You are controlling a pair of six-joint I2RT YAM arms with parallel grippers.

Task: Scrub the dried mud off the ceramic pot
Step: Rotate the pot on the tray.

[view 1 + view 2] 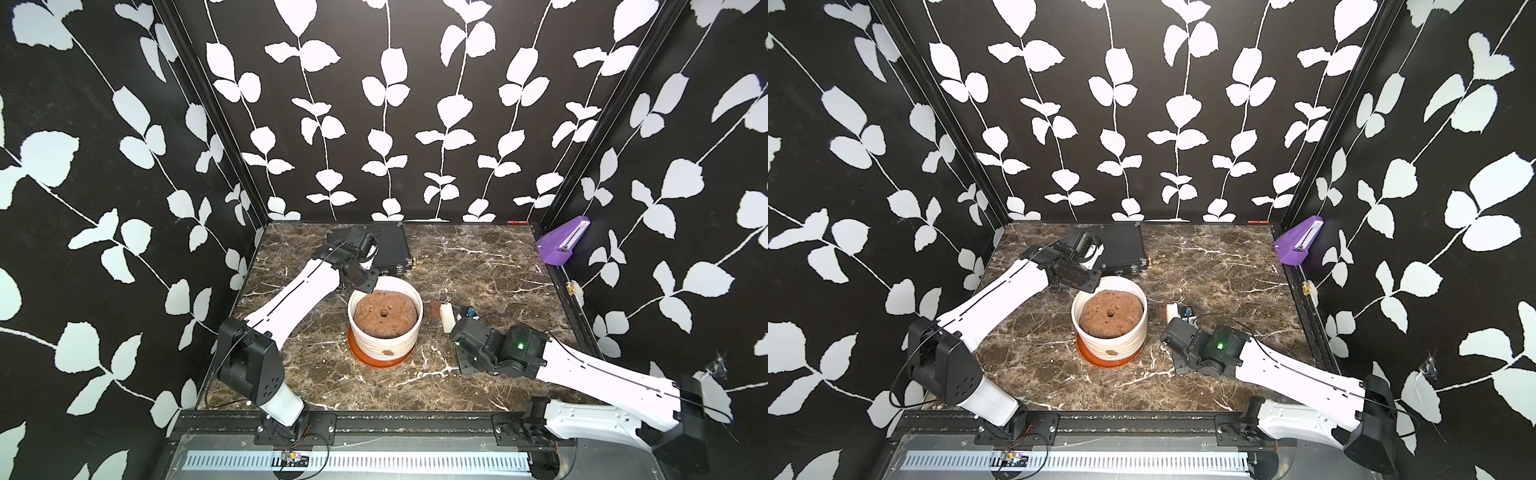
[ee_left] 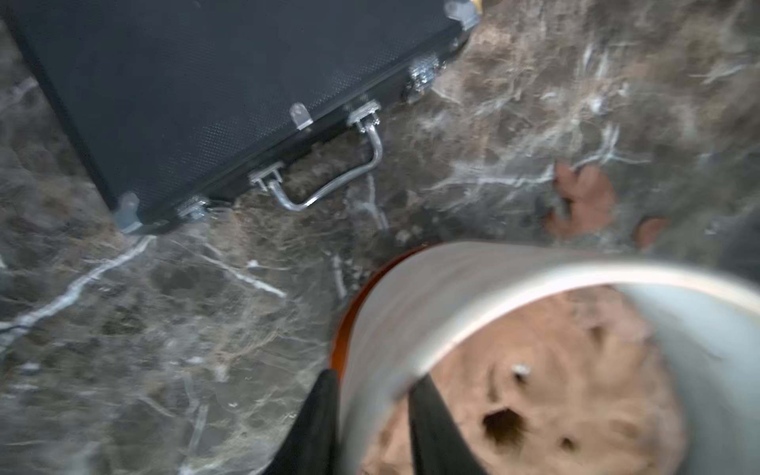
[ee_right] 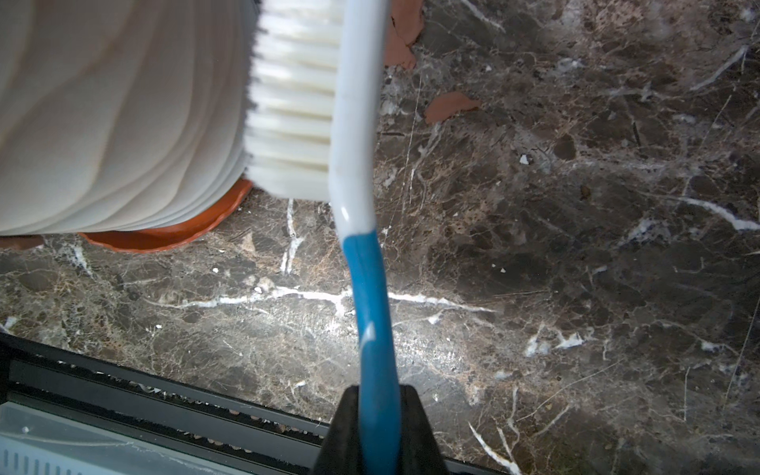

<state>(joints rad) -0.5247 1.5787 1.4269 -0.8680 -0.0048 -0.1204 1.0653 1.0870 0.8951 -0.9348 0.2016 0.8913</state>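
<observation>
The white ribbed ceramic pot (image 1: 399,338) (image 1: 1129,338) stands on its orange saucer mid-table. A small blotch of dried mud (image 1: 388,352) (image 1: 1111,353) sticks low on its front wall. More flakes (image 1: 434,309) (image 3: 450,105) (image 2: 584,197) lie on the table to its right. My left gripper (image 1: 371,286) (image 2: 376,376) is at the far-left rim, one finger inside and one outside, closing on the wall. My right gripper (image 1: 462,319) (image 3: 380,395) is shut on the blue handle of a white-bristled brush (image 1: 446,318) (image 3: 292,103). The brush is held a little to the right of the pot.
A lumpy brown mound (image 1: 384,318) with a centre hole fills the pot. A flat black case (image 1: 390,245) (image 2: 205,103) with a metal handle lies behind the pot, close to my left wrist. A purple object (image 1: 561,245) sits on the right wall rail.
</observation>
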